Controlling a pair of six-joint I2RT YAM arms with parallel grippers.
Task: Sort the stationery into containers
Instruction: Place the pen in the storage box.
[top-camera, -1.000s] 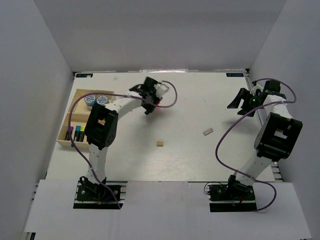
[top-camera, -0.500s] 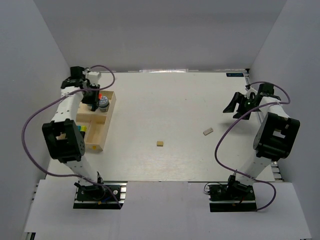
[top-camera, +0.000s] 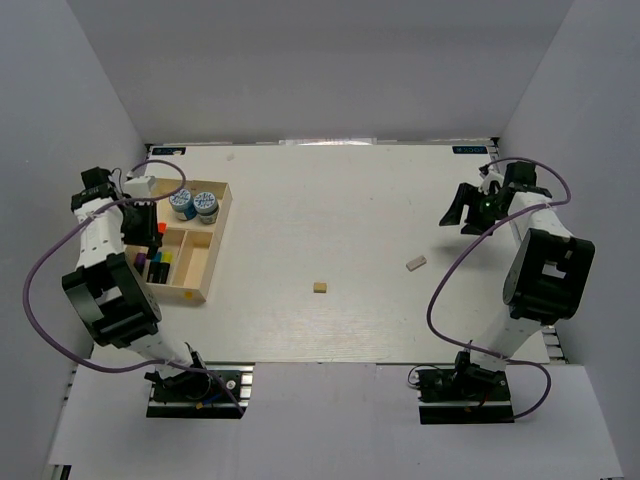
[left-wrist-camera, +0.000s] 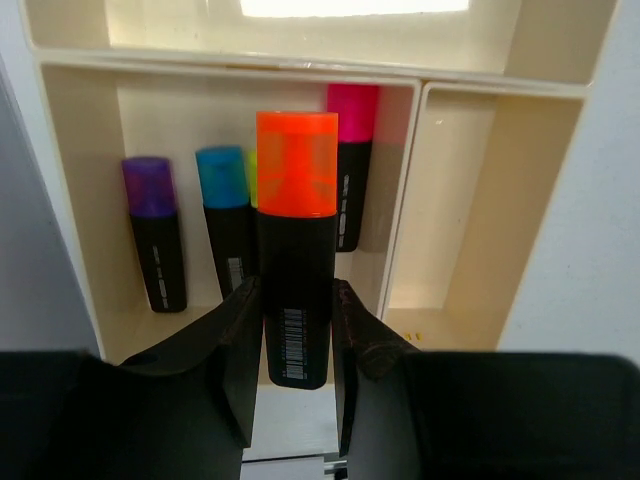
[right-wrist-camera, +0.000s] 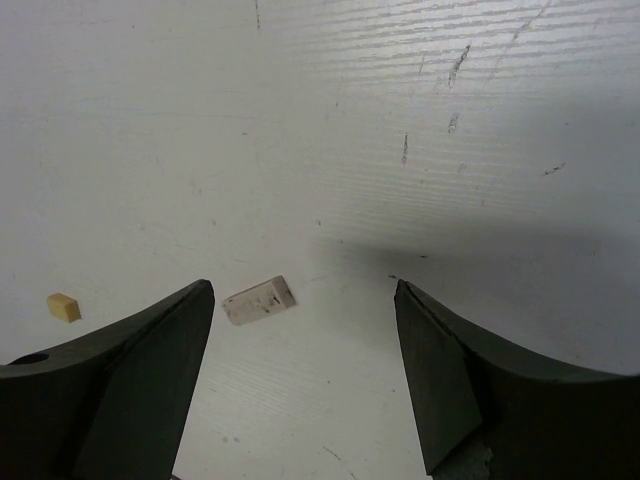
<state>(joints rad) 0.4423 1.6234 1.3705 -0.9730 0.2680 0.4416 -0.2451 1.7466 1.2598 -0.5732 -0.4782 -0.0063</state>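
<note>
My left gripper (top-camera: 152, 222) (left-wrist-camera: 295, 300) is shut on an orange-capped black highlighter (left-wrist-camera: 296, 240) and holds it roughly level over the wooden tray (top-camera: 217, 243). Below it, in one compartment (left-wrist-camera: 70, 200), lie purple (left-wrist-camera: 153, 232), blue (left-wrist-camera: 224, 215) and pink-capped (left-wrist-camera: 351, 165) highlighters; a yellow cap is mostly hidden behind the orange one. Two blue-and-white jars (top-camera: 194, 204) sit in the tray's far compartment. My right gripper (top-camera: 460, 211) (right-wrist-camera: 302, 292) is open and empty above the table at the far right. A grey eraser (top-camera: 416, 263) (right-wrist-camera: 258, 300) and a tan eraser (top-camera: 320, 287) (right-wrist-camera: 63, 307) lie on the table.
The tray's right-hand compartment (left-wrist-camera: 480, 200) holds nothing visible. The left wall (top-camera: 60, 150) stands close to my left arm and the right wall (top-camera: 590, 150) close to my right arm.
My left arm swung from the table's far middle to the left, over the tray, with the orange highlighter in its jaws. My right gripper shifted slightly left.
</note>
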